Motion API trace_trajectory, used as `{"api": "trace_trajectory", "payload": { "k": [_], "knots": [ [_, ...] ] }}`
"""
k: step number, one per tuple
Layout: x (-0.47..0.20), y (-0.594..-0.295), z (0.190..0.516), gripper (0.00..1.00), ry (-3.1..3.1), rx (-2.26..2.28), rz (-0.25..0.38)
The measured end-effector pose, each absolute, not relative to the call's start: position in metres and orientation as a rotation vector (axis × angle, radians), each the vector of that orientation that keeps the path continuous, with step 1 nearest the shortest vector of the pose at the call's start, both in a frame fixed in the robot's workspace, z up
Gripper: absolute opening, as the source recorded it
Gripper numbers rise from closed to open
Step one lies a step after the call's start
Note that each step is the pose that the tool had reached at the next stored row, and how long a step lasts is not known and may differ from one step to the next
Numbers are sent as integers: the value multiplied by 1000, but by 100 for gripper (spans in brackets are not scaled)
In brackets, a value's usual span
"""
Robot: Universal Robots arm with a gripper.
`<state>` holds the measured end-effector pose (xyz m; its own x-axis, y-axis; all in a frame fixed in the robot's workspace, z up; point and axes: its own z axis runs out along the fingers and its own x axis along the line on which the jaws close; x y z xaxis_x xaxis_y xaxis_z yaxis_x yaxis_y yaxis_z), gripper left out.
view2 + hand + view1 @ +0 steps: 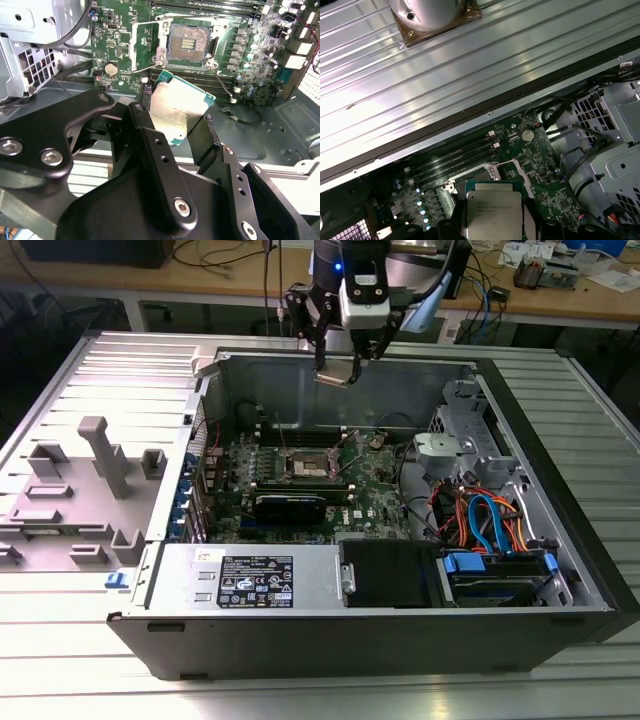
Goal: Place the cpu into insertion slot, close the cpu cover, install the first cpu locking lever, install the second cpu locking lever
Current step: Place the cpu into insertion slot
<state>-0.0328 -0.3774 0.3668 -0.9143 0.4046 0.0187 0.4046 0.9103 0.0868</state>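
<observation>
My gripper (338, 362) hangs near the top of the back wall of the open computer case, shut on the cpu (334, 375), a small flat silver square. In the second wrist view the cpu (177, 107) sits tilted between the two black fingers (145, 125), well above the board. Below it, the insertion slot (189, 44) lies bare with its dark brownish centre showing, and the cpu cover (145, 42) is swung open beside it. A thin wire lever (221, 77) sticks out from the socket's corner. The exterior view has the insertion slot (305, 468) on the green board, forward of and below the gripper. The first wrist view shows the cpu (492, 212) from its printed side.
A long black card (290, 505) lies just in front of the socket, with memory slots (300, 430) behind it. The power supply (250, 580) fills the case front. A drive cage with orange and blue cables (490, 525) is at the exterior view's right. Grey fixtures (100, 465) stand on the exterior view's left.
</observation>
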Motion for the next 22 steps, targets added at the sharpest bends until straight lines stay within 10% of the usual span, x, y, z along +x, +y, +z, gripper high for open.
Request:
{"api": "trace_trajectory", "payload": {
  "k": [22],
  "knots": [
    [-33,-377,367,55,-3062,-695,-140]
  ]
}}
